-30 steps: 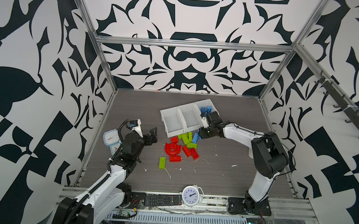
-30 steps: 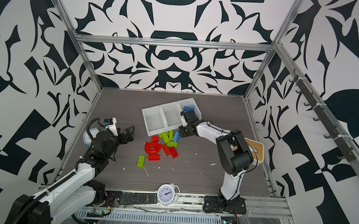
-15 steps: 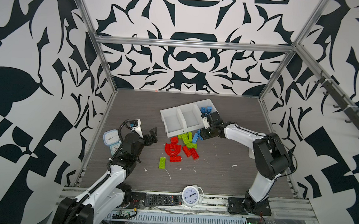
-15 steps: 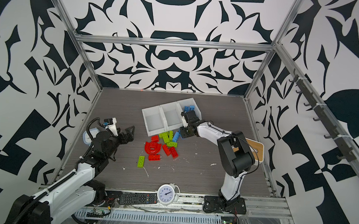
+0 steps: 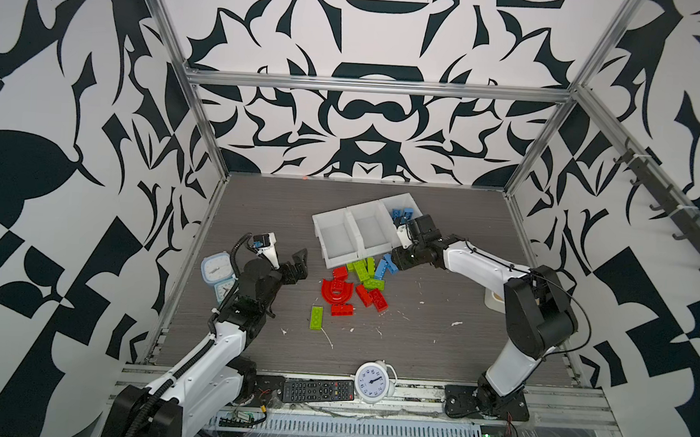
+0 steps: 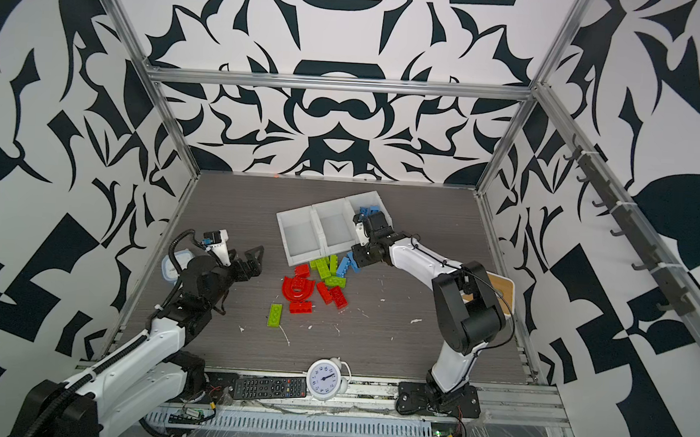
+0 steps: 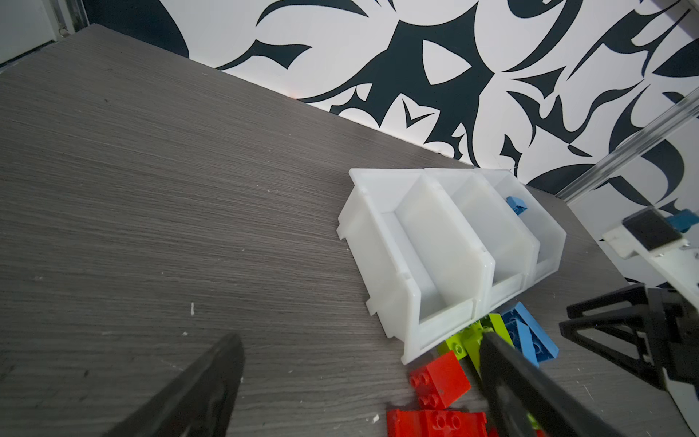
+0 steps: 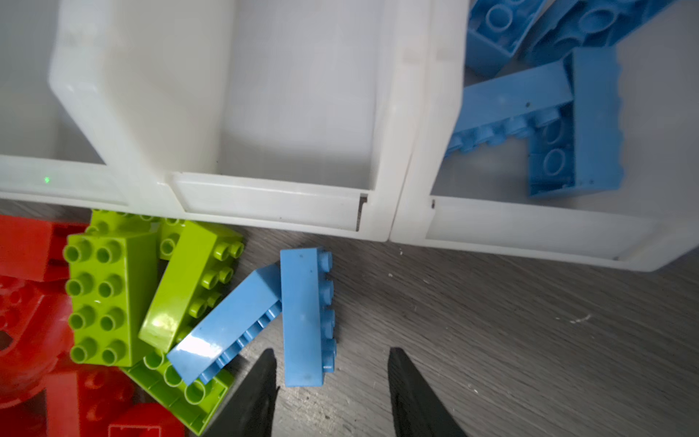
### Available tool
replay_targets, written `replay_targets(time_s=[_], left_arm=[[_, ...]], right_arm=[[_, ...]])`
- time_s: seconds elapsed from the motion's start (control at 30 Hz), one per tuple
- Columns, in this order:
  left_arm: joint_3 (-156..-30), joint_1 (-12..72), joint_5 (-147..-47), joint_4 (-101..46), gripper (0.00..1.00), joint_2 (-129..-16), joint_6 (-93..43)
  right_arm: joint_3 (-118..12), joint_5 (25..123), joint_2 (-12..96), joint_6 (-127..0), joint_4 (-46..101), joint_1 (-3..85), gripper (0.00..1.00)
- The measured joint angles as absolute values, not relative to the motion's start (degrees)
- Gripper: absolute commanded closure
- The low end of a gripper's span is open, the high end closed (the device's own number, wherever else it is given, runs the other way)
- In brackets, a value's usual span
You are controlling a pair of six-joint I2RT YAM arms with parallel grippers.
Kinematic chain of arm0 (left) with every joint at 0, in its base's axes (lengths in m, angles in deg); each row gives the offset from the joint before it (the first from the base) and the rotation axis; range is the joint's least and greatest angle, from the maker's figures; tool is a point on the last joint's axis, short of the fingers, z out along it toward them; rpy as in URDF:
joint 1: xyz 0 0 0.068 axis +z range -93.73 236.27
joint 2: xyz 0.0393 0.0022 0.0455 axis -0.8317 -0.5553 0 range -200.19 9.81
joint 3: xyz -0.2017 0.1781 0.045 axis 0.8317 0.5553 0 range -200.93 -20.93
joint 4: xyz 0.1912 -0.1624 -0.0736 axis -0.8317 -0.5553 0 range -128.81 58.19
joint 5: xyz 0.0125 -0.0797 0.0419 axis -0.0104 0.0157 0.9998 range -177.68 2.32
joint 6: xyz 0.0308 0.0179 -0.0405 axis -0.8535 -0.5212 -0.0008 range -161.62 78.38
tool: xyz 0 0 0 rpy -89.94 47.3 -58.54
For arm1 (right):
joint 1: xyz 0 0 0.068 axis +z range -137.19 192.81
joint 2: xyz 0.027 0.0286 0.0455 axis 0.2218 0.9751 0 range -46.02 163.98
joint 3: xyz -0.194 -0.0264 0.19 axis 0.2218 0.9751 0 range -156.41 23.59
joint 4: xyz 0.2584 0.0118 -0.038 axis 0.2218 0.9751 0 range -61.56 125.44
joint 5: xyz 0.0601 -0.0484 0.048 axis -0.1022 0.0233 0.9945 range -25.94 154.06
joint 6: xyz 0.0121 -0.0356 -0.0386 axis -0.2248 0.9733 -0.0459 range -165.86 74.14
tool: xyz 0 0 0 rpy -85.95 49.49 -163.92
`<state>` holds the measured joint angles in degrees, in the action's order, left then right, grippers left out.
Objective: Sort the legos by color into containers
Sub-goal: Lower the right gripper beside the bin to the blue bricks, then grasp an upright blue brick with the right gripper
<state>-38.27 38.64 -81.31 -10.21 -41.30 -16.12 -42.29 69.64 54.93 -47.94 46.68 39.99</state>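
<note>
Right wrist view: blue lego (image 8: 306, 318), studs sideways, lies lengthwise toward containers (image 8: 272, 204).

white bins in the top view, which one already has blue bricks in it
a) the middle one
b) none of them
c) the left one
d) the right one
d: in both top views the right bin holds several blue bricks, while the middle bin and the left bin show only bare white floors.

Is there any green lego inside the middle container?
No, in the right wrist view the middle container holds nothing; the green legos lie on the table before it.
</note>
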Motion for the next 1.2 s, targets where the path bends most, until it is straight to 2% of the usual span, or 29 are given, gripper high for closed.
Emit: replay_targets(time_s=[0.43,0.77,0.87,1.2], left_arm=[[-38.27,38.64,-81.29,-10.23,0.0,-41.26,-16.12],[-38.27,38.64,-81.26,-10.23,0.0,-41.08,-16.12],[-38.27,38.64,-81.26,-10.25,0.0,-41.08,-16.12],[-38.27,38.64,-81.26,-10.23,0.0,-41.08,-16.12]], right_arm=[[-44.17,69.77,60.24,-45.47,47.69,41.09,0.52],[-44.39,68.64,60.94,-45.08,47.88,41.09,0.68],[-44.39,68.29,60.94,-45.02,47.86,41.09,0.76],[-36.5,66.8,54.8,-46.22,46.57,41.22,0.8]])
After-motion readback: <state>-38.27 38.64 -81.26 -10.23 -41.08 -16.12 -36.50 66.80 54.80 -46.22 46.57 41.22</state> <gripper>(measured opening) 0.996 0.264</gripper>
